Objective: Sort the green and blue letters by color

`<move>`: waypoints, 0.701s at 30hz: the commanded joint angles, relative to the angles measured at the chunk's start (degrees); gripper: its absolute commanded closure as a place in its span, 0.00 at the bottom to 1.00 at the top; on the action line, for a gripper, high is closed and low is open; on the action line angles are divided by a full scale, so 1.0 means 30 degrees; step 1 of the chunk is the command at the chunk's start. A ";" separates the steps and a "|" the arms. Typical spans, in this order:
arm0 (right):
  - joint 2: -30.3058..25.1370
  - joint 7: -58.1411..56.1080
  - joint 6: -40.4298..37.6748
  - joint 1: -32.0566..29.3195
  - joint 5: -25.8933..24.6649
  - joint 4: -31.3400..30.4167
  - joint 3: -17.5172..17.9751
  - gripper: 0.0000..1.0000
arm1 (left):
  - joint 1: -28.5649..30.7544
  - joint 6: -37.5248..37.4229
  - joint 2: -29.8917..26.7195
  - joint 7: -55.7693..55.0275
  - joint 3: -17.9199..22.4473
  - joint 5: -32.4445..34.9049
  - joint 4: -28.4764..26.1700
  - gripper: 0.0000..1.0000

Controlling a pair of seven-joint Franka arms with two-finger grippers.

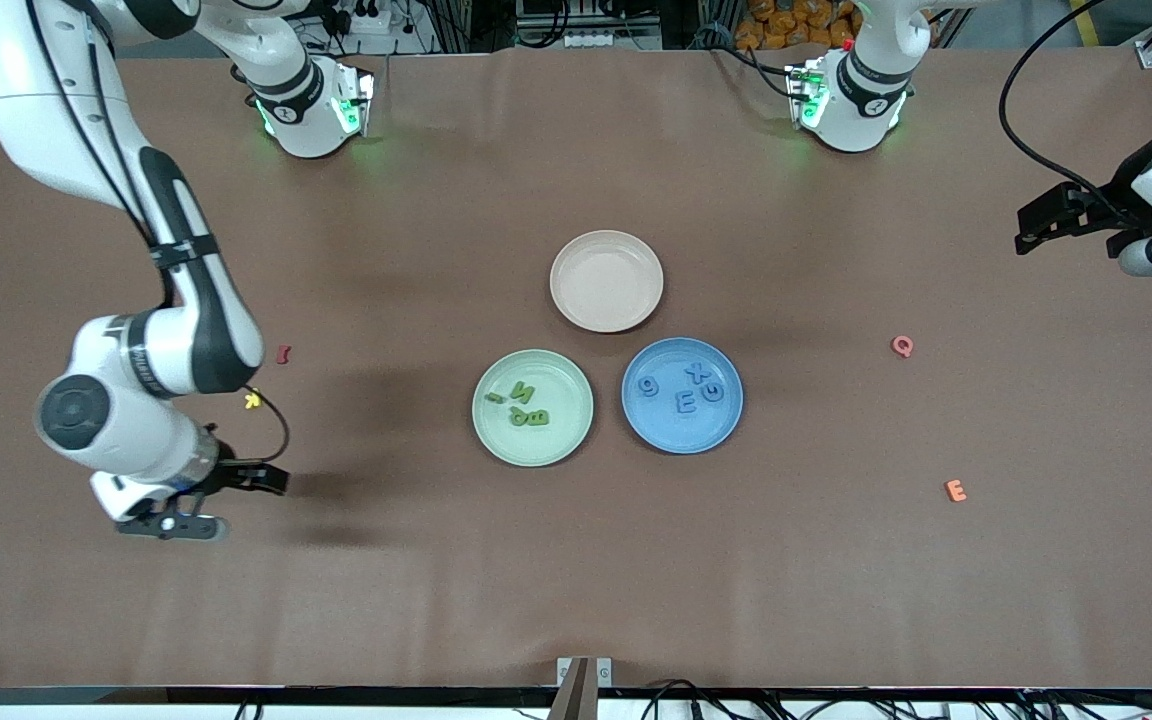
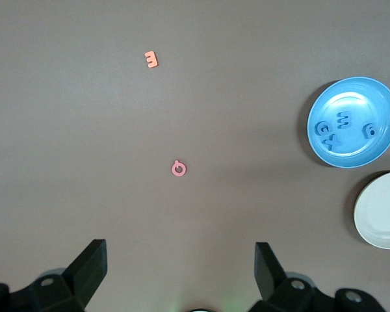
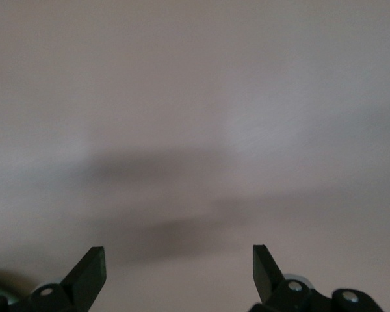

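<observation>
Right pincer (image 3: 179, 273) agape; chunky letters (image 1: 684, 390) plated.

Your right claw (image 3: 179, 276) hung over bare brown desk (image 3: 195, 84), its two dark fingers (image 3: 91, 270) spread wide apart with nothing between them. Soft blurred shadows lay across the desk surface ahead of the fingers, and no letters showed there.

Matt brown cloth-like table cover (image 1: 576, 560); smooth, slightly glossy plastic-looking blue plate (image 1: 726, 420), green plate (image 1: 496, 430) and cream plate (image 1: 606, 300); glossy white arm shells.
</observation>
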 commanded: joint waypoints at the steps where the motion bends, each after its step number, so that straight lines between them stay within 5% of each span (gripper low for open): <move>1: -0.1275 -0.3322 -0.0858 -0.0451 0.1490 -0.0708 -0.1358 0.00 | 0.0061 -0.0171 0.0281 0.0087 -0.0015 -0.0293 0.0598 0.00; 6: -0.2212 -0.4674 -0.1591 -0.0979 0.1843 -0.0882 -0.2297 0.00 | 0.0061 -0.0084 0.0311 0.0087 -0.0015 -0.0293 0.0598 0.00; 21: -0.6635 -0.3825 -0.5982 -0.1770 0.1814 -0.1616 -0.2620 0.00 | 0.0120 0.1440 0.0281 0.0087 -0.0015 -0.0381 0.0598 0.00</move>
